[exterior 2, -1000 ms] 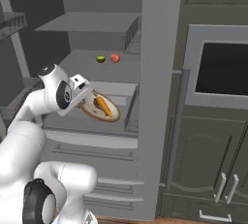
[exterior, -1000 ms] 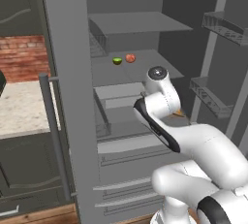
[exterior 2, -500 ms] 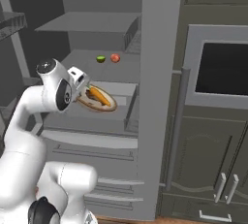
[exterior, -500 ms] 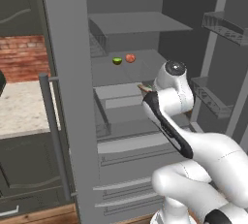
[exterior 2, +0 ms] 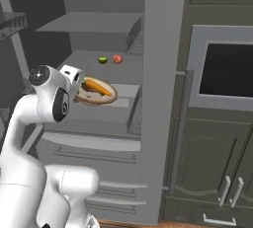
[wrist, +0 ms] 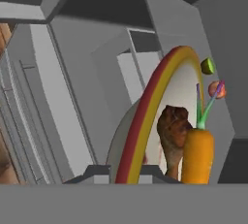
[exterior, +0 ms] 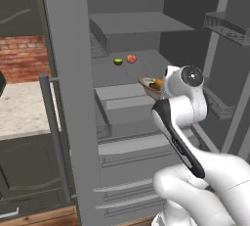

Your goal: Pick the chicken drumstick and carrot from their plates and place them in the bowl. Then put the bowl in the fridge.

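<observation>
End effector clamped on round, smooth-rimmed bowl

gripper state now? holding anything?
Gripper: shut on the bowl rim, carrot and chicken drumstick inside, held at the open fridge.

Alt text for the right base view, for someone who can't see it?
The white arm holds the bowl, with the carrot and chicken drumstick inside, over a shelf in the open fridge. A green fruit and red fruit sit farther back.
</observation>
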